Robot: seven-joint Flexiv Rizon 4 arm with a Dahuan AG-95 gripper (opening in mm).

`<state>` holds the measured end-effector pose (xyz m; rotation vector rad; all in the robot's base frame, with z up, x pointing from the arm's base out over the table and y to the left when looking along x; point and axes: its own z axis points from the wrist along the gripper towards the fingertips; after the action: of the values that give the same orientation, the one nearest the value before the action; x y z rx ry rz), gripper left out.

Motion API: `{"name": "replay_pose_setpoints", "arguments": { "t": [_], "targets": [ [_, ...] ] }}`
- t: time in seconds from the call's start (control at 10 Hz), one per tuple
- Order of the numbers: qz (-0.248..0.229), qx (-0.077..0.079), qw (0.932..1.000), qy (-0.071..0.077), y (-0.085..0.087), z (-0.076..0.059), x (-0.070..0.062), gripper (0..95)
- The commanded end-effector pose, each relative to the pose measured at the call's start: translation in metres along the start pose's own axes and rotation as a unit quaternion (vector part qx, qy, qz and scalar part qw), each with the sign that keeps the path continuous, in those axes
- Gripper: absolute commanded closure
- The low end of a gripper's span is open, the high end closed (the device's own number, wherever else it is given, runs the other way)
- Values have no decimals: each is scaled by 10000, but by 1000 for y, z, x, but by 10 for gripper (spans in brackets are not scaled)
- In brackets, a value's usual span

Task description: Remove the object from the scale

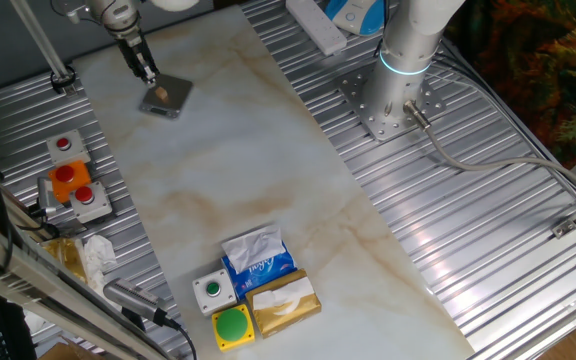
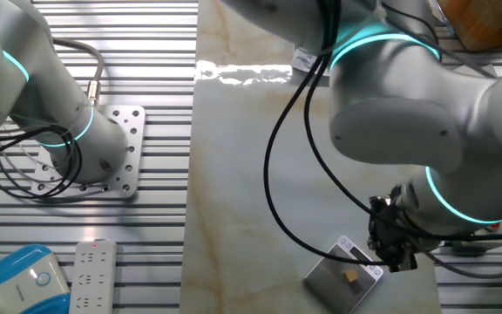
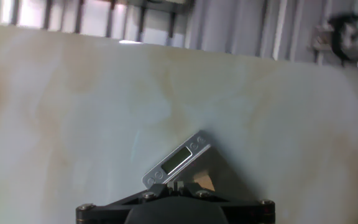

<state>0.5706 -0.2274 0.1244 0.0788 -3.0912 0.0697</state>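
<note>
Nugget [image 1: 163,94], a single tan-brown one, sits on the single grey scale [image 1: 166,98] near the far end of the marble desk [image 1: 228,180]; we find it too small to tell any long axis. We see the scale turned corner-on to the desk edges, its display strip [image 3: 178,160] running diagonally in the hand view. Our tool [image 1: 148,75] hangs just over the scale, beside the nugget; we cannot tell how far apart its fingers stand. At the near end we count two tissue boxes [image 1: 258,262] and two green buttons [image 1: 232,325]; beside the desk, three red buttons [image 1: 85,194]
</note>
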Motion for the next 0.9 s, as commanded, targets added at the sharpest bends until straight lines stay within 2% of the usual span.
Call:
{"name": "replay_pose_setpoints", "arguments": {
  "t": [0.1,0.4,0.9],
  "targets": [
    [164,15,9998,-66,0,0,1,950],
    [160,30,9998,-68,-1,3,1,950],
    [45,55,9999,-133,-12,24,0,950]
  ]
}}
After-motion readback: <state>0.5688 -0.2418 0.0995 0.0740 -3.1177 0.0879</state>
